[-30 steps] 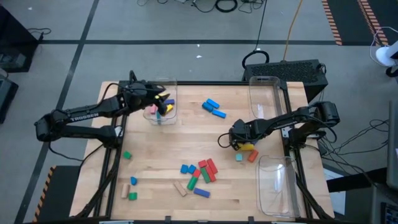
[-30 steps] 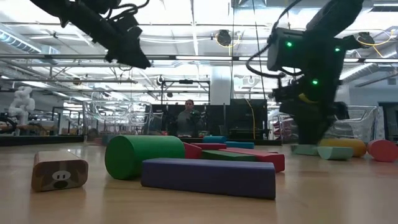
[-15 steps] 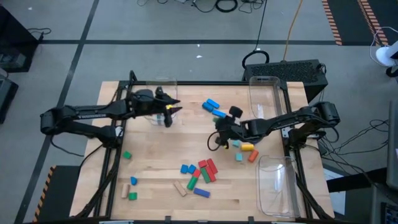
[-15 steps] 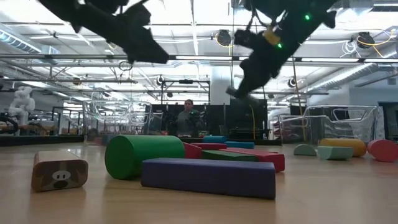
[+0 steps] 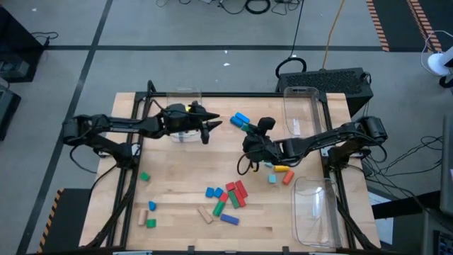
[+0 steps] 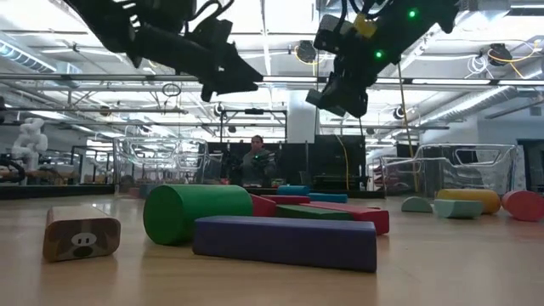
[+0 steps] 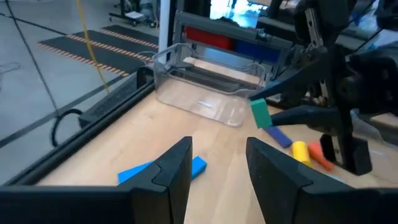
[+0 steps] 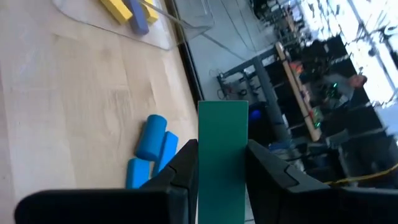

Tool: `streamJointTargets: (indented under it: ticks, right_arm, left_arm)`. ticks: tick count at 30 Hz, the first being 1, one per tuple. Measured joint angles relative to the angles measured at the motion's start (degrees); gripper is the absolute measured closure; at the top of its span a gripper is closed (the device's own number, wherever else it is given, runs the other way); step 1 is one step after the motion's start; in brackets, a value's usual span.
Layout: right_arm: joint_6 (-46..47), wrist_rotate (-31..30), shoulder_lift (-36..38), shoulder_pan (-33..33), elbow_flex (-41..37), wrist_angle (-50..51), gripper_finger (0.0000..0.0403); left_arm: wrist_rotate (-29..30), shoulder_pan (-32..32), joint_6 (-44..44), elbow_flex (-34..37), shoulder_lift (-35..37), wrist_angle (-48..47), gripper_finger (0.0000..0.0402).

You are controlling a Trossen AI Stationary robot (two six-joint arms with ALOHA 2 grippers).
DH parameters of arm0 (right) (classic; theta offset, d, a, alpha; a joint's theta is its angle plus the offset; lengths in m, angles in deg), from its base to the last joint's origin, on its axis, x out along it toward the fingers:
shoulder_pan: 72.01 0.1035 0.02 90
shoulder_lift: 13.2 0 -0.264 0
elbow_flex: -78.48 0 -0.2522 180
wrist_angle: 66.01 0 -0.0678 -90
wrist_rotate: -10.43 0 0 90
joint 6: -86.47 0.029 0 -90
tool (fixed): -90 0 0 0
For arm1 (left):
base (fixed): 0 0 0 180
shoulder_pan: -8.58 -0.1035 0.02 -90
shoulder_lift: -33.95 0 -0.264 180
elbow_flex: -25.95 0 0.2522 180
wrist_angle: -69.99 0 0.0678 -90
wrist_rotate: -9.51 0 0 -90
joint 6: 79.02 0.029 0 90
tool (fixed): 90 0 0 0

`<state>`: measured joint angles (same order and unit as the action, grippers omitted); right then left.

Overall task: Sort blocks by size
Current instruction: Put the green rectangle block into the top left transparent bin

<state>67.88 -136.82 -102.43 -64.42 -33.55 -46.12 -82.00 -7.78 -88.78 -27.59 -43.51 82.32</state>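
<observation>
the table carries three clear bins: one at the far left, holding yellow and purple pieces, and two along the right edge, which look unfilled.

change noted: a second ago the right arm was low over the pieces by the yellow block; it is now raised and swung toward the table middle. the right gripper is clamped on a green block, lifted clear of the wood, above and just beside the blue blocks. over the same interval the left arm has come off the far-left bin and reached toward centre. the left gripper carries nothing, fingers apart, pointing at the right gripper across a short gap.

judgement: one block is mid-transfer. the two grippers converging suggests a handover or a carry toward the far-left bin; which one cannot be told.

green block: flat-faced rectangular slab, plain dark green, held upright between the fingers with its upper part showing above them in the right wrist view.

remaining work: most blocks are unsorted, namely the near-centre cluster, a few at the near left and the yellow block's group. the task looks early.
</observation>
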Motion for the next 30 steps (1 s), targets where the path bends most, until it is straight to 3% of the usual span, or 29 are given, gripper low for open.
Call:
streamJointTargets:
  ticks: [11, 30]
  right_arm:
    - [-20.0, 0.7, 0.0, -0.1, 0.0, -10.9, 0.0322]
    - [-22.8, 1.7, 0.2, -2.1, 0.0, -11.7, 0.0317]
  left_arm:
    - [-4.5, 0.4, -7.3, -6.6, -7.6, 0.5, 0.0249]
    - [-4.5, 1.7, -7.7, -10.9, -12.5, 0.2, 0.0246]
